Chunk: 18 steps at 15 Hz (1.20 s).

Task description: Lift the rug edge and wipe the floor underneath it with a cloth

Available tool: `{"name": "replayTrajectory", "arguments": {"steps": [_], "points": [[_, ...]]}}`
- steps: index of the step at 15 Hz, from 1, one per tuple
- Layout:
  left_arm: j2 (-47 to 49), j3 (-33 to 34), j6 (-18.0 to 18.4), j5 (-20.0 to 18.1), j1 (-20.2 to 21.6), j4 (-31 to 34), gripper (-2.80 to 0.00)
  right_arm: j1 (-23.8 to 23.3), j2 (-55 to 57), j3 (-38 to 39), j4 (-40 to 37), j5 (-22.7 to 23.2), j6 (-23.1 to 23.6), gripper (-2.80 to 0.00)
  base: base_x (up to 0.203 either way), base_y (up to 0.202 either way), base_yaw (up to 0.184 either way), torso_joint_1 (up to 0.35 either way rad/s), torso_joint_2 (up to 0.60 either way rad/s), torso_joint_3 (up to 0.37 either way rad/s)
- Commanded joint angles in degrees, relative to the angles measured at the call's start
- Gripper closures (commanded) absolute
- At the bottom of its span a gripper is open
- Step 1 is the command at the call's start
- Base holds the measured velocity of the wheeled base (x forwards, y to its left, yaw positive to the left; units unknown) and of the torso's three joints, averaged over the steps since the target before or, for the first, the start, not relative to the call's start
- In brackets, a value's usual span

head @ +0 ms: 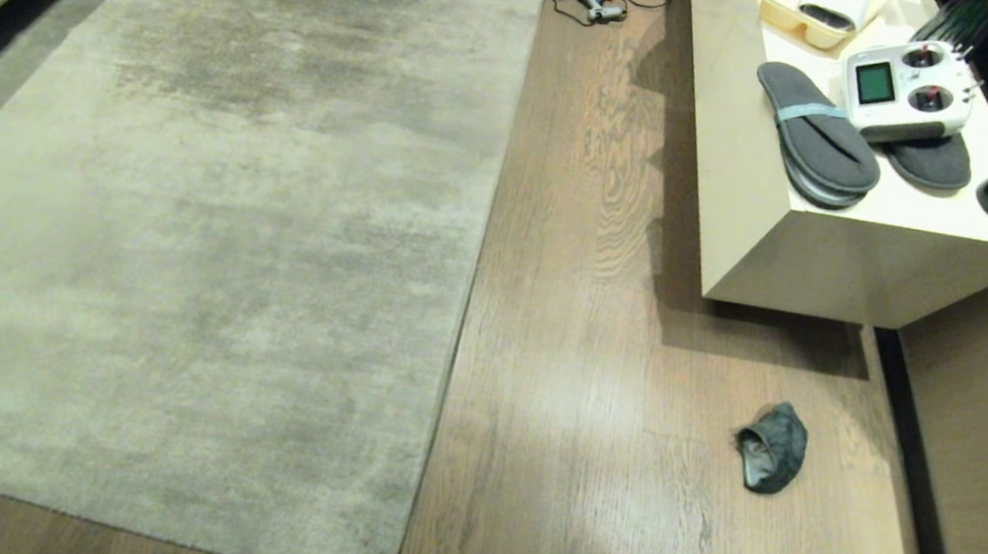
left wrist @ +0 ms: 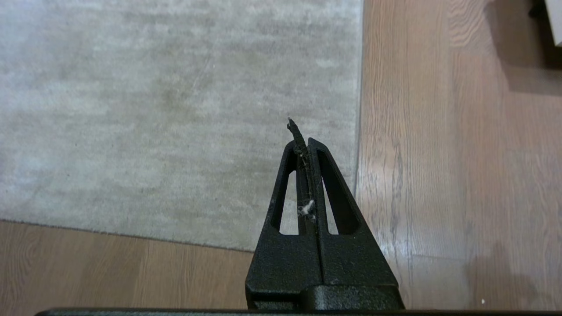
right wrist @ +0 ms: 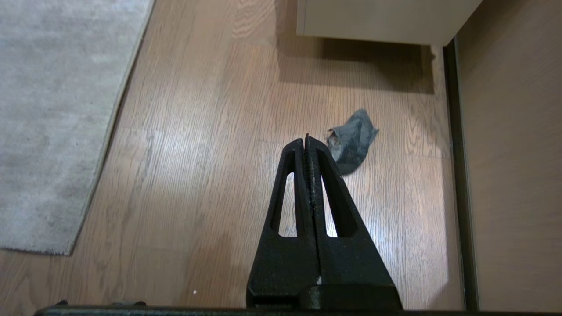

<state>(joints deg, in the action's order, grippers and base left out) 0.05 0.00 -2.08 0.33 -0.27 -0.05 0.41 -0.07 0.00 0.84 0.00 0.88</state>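
The cloth lies crumpled on the floor, well apart from the rug edge — soft, light, best pinched at a raised fold. Left gripper and right gripper: fingers pressed together, empty.

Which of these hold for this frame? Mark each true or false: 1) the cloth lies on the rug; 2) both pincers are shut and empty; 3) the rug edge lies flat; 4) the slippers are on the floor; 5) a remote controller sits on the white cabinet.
1) False. The cloth lies crumpled on the bare floor, well apart from the rug.
2) True. The left pincer and right pincer are both shut, holding nothing.
3) True. The rug edge lies flat, not lifted.
4) False. The slippers rest on top of the white cabinet.
5) True. The remote controller sits there, partly over one slipper.
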Motion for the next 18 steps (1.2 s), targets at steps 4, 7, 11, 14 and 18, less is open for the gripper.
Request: {"name": "replayTrajectory", "arguments": {"steps": [4,7,11,14,18], "points": [[0.04,0.00,-0.02,0.02,0.00,-0.04,0.00,0.02,0.14,0.00,0.04,0.00,0.00,0.00,0.000,0.000,0.000,0.003,0.00,0.206],[0.04,0.00,-0.02,0.02,0.00,-0.04,0.00,0.02,0.07,0.00,0.04,0.00,0.00,0.00,0.000,0.000,0.000,0.006,0.00,0.201],[0.04,0.00,-0.02,0.02,0.00,-0.04,0.00,0.02,0.16,0.00,0.04,0.00,0.00,0.00,0.000,0.000,0.000,0.001,0.00,0.199],[0.04,0.00,-0.02,0.02,0.00,-0.04,0.00,0.02,0.07,0.00,0.04,0.00,0.00,0.00,0.000,0.000,0.000,0.006,0.00,0.206],[0.04,0.00,-0.02,0.02,0.00,-0.04,0.00,0.02,0.07,0.00,0.04,0.00,0.00,0.00,0.000,0.000,0.000,0.002,0.00,0.204]]}}
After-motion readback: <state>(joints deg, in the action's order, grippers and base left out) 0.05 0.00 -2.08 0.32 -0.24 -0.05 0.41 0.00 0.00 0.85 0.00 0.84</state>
